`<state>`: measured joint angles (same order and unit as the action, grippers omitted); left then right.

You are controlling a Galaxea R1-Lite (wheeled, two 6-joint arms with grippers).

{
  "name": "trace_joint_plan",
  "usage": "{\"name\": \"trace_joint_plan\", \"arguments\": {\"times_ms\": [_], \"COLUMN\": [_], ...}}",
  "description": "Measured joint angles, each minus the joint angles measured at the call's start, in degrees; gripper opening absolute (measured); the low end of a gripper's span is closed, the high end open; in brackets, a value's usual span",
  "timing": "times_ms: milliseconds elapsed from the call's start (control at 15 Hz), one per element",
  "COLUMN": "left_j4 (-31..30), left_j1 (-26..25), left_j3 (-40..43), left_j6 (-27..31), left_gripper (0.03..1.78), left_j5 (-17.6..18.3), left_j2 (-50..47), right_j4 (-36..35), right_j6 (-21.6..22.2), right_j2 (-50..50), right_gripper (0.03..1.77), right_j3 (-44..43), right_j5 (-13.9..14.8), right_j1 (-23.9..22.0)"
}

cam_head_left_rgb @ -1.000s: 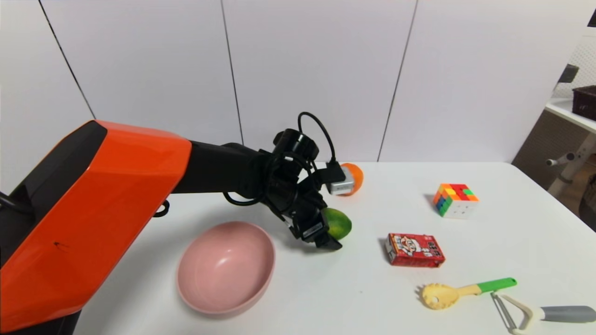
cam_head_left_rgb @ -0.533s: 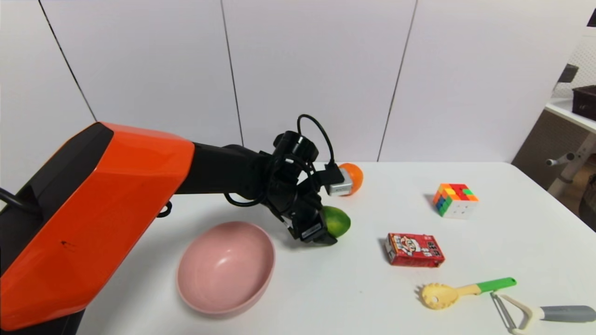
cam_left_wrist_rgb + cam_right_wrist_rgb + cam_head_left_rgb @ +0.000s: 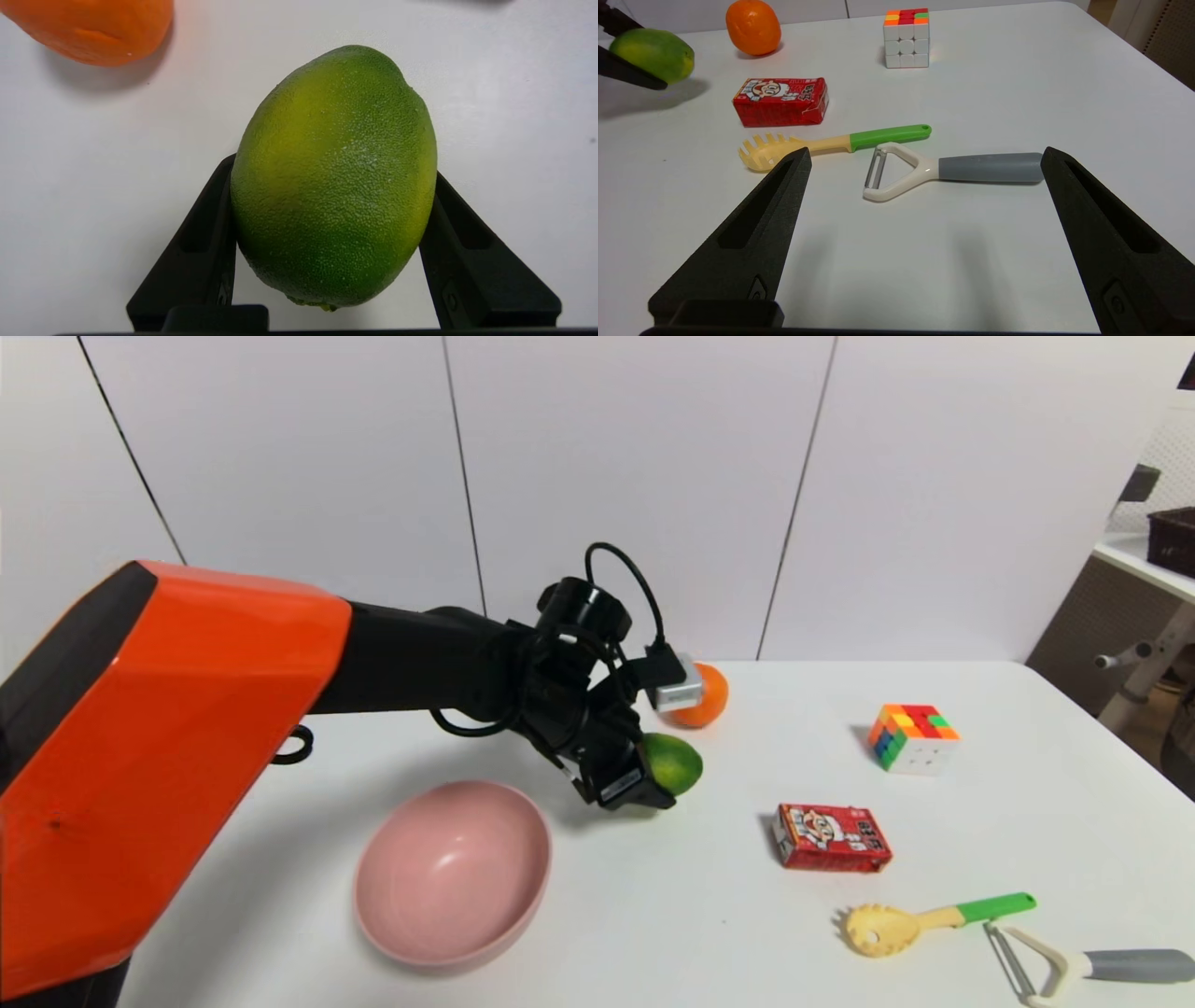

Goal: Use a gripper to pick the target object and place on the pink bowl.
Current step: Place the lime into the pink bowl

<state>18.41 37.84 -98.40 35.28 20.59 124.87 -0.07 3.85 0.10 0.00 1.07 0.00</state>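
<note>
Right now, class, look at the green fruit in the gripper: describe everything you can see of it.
The green fruit is oval, with glossy, pebbled skin, dark green with yellowish-green patches. The left gripper is shut on it, one black finger pressing each side. In the right wrist view it hangs above its shadow on the white table, clear of the surface. The orange lies behind it, the pink bowl nearer the robot.

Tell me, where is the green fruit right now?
In the head view the green fruit sits mid-table, clamped in the left gripper, just right of the pink bowl and in front of the orange.
</note>
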Motion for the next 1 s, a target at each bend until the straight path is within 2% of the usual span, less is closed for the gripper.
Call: {"name": "trace_joint_plan", "arguments": {"times_ms": [200,533,733,1000], "left_j4": [4.0,15.65,17.92,17.18], "left_j1": [-0.9,-5.44,-9.98,-15.19], "left_j3": [0.61,4.13,12.8,25.31], "left_j6": [-0.83,-0.88,-0.8,-0.78], "left_gripper": [1.09,1.08,1.08,1.08], "left_j5": [0.02,-0.04,-0.11,-0.15], "left_j2": [-5.71,-18.72,-27.62,-36.34], "right_j4": [0.02,0.0,0.0,0.02], "right_j6": [0.0,0.0,-0.02,0.0], "right_j2": [0.0,0.0,0.0,0.0], "right_gripper": [1.7,1.7,1.7,1.7], "right_j3": [0.0,0.0,0.0,0.0], "right_j5": [-0.02,-0.04,-0.04,-0.04], "right_j1": [0.0,0.0,0.0,0.0]}}
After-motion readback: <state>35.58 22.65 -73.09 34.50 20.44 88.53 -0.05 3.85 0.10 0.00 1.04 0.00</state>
